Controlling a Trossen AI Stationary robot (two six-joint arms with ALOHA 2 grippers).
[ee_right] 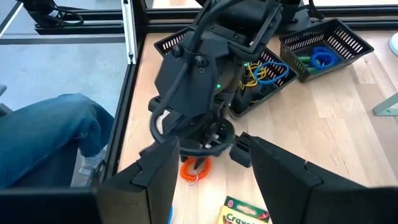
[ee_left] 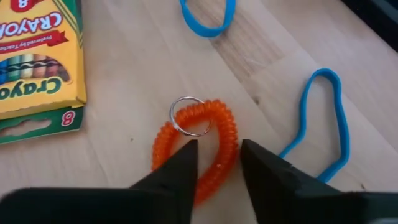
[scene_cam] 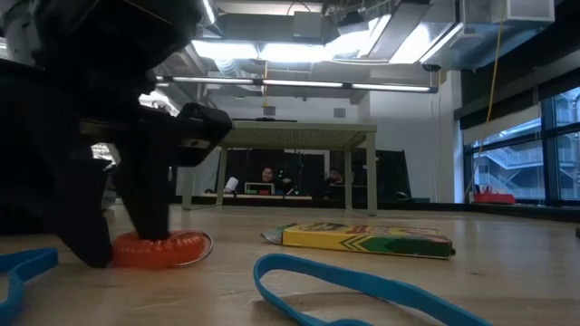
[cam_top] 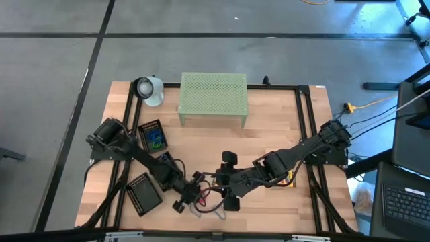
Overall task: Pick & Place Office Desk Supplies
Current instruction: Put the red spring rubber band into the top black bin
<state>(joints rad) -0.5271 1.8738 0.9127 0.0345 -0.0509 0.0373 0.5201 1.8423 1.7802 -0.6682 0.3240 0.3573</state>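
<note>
The left gripper (ee_left: 217,165) was down on the table (cam_top: 269,121) near its front edge, its two dark fingers straddling one side of an orange coiled wrist loop (ee_left: 205,140) with a small metal ring on it. The jaws stood at a middling gap, one finger inside the loop and one outside, touching or nearly touching the coil; to my eye they were closing on it, though I would not call it held, since it lay flat on the wood. Going in from above that way made sense: a floppy coil gives little else to pinch.

A crayon box (ee_left: 34,59) lay just beside the coil, and two blue rubber bands (ee_left: 320,118) rested loose on the wood close by, all apart from one another. Toward the table's left edge sat black mesh trays (cam_top: 152,136), one already holding coloured bands, probably the place meant for these things.

The left arm reached in from the left edge, wrist bent steeply downward. The right gripper (ee_right: 208,165) hovered near the front middle, fingers partly open and empty, pointed at the other.
</note>
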